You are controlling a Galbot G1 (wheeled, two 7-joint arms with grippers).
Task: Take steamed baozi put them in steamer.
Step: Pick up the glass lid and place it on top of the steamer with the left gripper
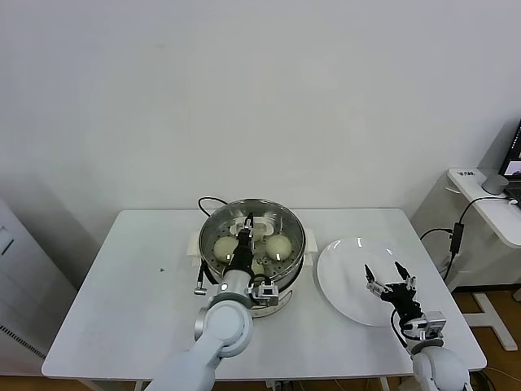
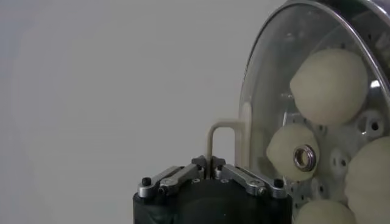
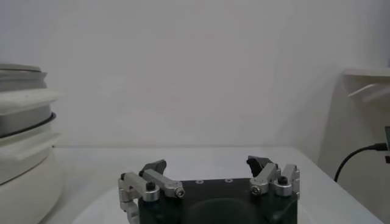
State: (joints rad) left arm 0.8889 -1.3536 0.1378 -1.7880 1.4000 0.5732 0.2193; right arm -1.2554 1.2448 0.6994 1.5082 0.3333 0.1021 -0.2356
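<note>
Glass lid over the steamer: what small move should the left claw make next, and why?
Probably release the lid handle and lift clear. The left claw is shut on it, the glass lid covers the steamer with the baozi inside, and the plate by the open right claw is bare.

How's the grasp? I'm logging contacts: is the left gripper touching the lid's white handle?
Touching. The left wrist view shows the left gripper with its jaws shut on the white handle.

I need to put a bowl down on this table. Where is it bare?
Bare: the table left of the steamer, and the white plate, though the open right claw hovers there. Crowded: the steamer, with the baozi, lid and left claw.
</note>
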